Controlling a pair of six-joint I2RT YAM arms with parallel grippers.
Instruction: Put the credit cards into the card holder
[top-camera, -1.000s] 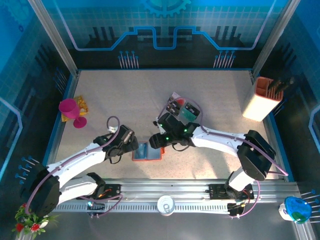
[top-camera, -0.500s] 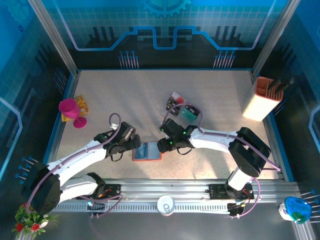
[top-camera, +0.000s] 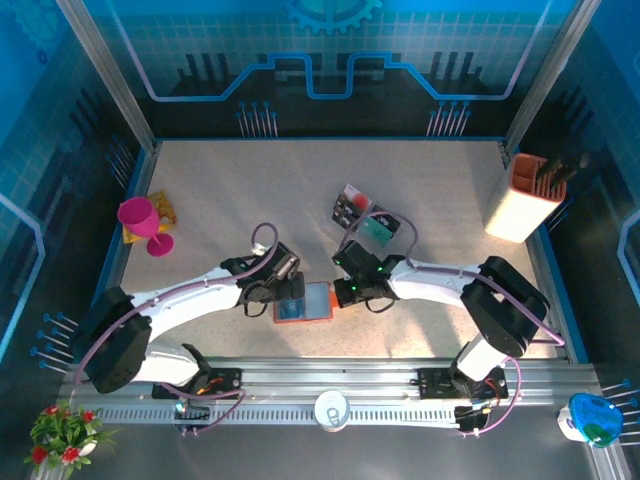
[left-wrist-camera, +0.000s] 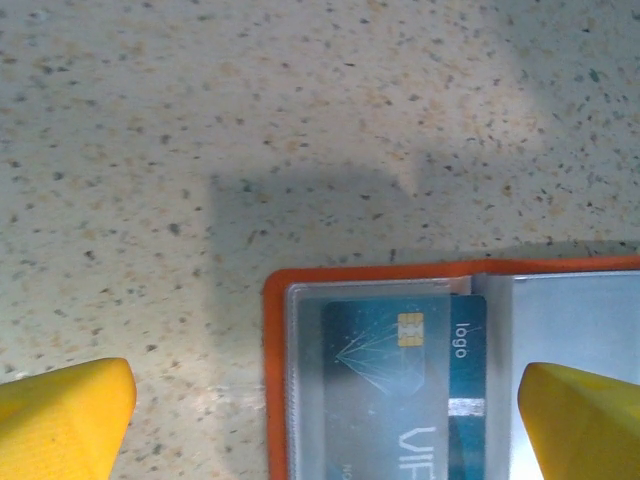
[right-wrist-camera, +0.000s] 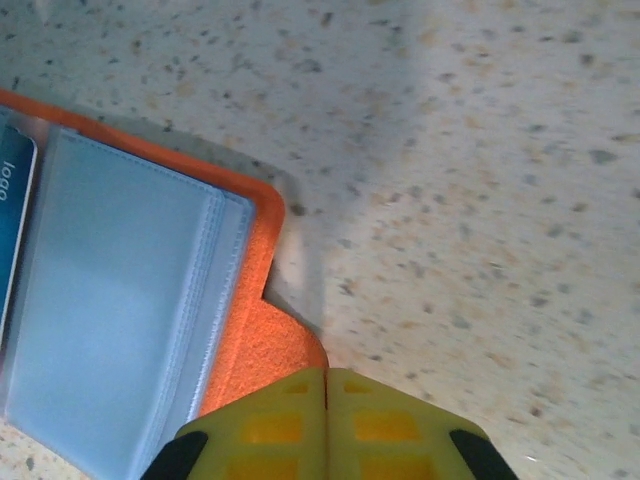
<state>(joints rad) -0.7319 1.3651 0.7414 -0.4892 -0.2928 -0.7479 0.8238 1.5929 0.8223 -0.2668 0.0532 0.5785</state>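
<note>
The card holder (top-camera: 303, 302) lies open on the speckled table, orange-red with clear sleeves. A teal credit card (left-wrist-camera: 400, 385) sits partly inside its left sleeve, one end sticking out toward the fold. My left gripper (top-camera: 288, 290) hovers over that left half, wide open, with its yellow fingertips (left-wrist-camera: 60, 415) on either side of it. At the holder's right edge my right gripper (right-wrist-camera: 327, 385) is shut, tips over the orange snap tab (right-wrist-camera: 270, 345). Whether the tab is pinched I cannot tell. More credit cards (top-camera: 350, 208) lie in a clear tray (top-camera: 378, 224) behind.
A pink goblet (top-camera: 140, 222) and a yellow object (top-camera: 165, 208) stand at the left edge. An orange and white holder with dark utensils (top-camera: 530, 195) is at the back right. A can (top-camera: 331, 408) sits on the front rail.
My right gripper has closed and come down to the holder's right edge. The left arm has swung right over the holder's left half, and the holder has shifted slightly right.
</note>
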